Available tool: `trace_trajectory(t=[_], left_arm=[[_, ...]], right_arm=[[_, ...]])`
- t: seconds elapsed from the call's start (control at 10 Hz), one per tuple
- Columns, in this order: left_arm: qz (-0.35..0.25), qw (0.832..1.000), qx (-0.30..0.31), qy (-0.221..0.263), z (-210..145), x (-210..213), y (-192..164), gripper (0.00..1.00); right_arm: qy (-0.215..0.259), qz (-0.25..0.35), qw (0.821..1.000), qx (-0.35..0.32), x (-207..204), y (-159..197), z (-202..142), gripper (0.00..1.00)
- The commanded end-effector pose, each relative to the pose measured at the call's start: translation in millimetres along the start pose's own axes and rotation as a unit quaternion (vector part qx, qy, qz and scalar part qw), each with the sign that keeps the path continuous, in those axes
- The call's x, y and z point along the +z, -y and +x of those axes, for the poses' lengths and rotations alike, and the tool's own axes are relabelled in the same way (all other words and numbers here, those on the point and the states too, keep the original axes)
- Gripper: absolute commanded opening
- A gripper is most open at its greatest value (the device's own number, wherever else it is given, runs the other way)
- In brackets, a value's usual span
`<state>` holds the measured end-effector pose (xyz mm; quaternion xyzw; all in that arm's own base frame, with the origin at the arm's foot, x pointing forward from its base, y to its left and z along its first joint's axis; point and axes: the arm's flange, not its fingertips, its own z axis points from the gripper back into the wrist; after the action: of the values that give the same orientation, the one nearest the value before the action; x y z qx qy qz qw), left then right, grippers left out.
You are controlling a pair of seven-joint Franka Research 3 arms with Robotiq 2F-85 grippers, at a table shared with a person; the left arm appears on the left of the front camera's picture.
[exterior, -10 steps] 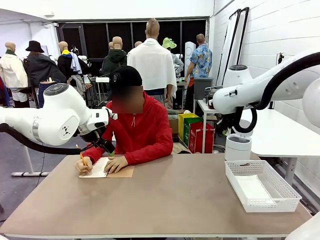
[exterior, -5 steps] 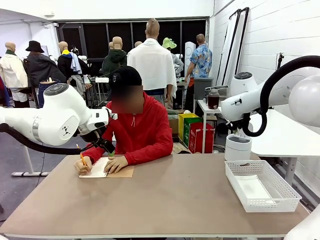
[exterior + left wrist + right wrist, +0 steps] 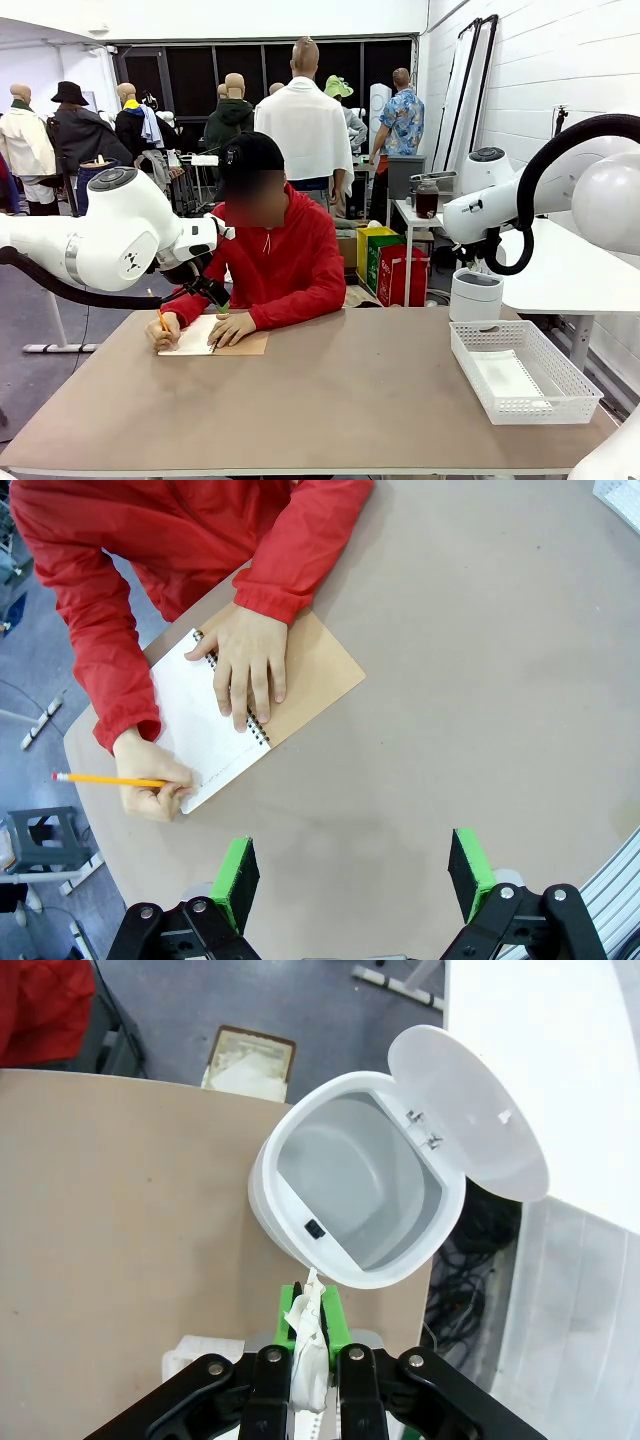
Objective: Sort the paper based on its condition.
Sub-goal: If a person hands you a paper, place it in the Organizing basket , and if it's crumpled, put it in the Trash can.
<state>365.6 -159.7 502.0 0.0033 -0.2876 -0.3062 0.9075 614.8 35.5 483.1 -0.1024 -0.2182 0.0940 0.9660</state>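
A crumpled piece of white paper (image 3: 308, 1345) sticks up between the fingers of my right gripper (image 3: 310, 1355), which is shut on it. It hangs directly above a white bin (image 3: 360, 1195) whose lid is flipped open; the bin looks empty inside. In the front view the bin (image 3: 476, 295) stands at the table's far right, under my right arm (image 3: 500, 200). A flat white sheet (image 3: 505, 378) lies in the white mesh basket (image 3: 560, 385). My left gripper (image 3: 353, 875) is open above bare table, near the person's notebook (image 3: 225, 730).
The person in a red top sits at the far left of the table, writing with a pencil (image 3: 105, 779) on the spiral notebook (image 3: 215, 338), one hand (image 3: 245, 665) flat on it. My left arm (image 3: 120, 240) hovers beside them. The table's middle is bare.
My right arm has swung to the right, toward the bin, then held still. The person's writing hand has shifted slightly. The left arm has not moved.
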Motion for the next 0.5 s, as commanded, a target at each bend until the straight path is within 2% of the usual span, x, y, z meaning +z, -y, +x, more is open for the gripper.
trace_trajectory(t=[0.0, 0.2, 0.4], left_arm=[[-0.001, 1.0, -0.003, 0.002, -1, -1, -1, 1.0], [-0.001, 1.0, -0.003, 0.002, -1, -1, -1, 1.0], [-0.001, 1.0, -0.003, 0.002, -1, -1, -1, 1.0]], right_arm=[[-0.001, 0.0, 1.0, 0.002, 0, 1, -2, 0.08], [0.0, 0.0, 1.0, 0.0, 0, 0, 0, 0.08], [0.014, -0.027, 0.999, -0.029, -16, 4, 12, 0.08]])
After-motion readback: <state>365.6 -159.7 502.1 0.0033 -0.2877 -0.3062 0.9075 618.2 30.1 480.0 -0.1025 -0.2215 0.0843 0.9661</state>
